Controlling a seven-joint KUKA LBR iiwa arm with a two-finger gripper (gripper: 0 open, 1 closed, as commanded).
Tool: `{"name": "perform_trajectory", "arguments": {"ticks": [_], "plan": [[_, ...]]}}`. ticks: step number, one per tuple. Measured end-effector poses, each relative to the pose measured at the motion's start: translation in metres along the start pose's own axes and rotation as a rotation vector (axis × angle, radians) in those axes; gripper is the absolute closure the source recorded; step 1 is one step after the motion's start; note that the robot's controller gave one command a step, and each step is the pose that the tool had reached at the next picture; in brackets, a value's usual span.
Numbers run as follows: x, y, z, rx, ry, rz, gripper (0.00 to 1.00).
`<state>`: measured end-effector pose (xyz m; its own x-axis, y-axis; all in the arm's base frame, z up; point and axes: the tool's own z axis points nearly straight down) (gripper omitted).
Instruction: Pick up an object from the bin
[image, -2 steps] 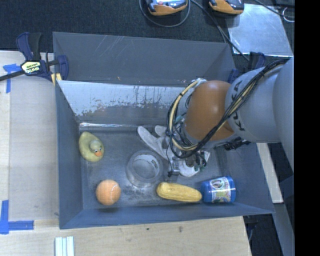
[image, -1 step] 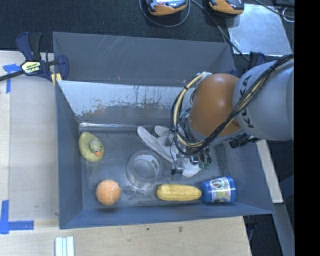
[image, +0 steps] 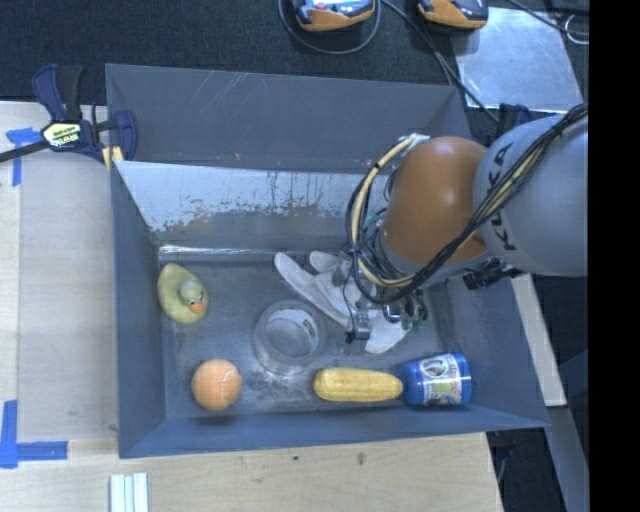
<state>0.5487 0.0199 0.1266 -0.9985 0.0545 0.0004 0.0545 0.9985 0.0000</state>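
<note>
My gripper (image: 356, 326) is low in the bin's right half, mostly hidden beneath the orange dome on the wrist. It is down on a crumpled white and grey soft thing (image: 308, 284) that stretches from the back middle of the bin to under the gripper. A clear glass cup (image: 285, 337) lies just to the gripper's left. Just in front of the gripper, a yellow corn cob (image: 357, 384) lies along the front wall. Beside the cob on the right is a blue can (image: 437, 380) on its side.
A yellow rubber duck (image: 182, 295) sits by the left wall. An orange ball (image: 216, 384) rests in the front left corner. The arm and its cables cover the bin's right side.
</note>
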Motion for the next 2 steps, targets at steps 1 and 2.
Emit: {"name": "perform_trajectory", "arguments": {"ticks": [1,2], "plan": [[-0.033,-0.009,0.000,0.001,-0.007,-0.090,0.00],[-0.046,0.002,0.049,0.000,-0.005,0.223,1.00]]}}
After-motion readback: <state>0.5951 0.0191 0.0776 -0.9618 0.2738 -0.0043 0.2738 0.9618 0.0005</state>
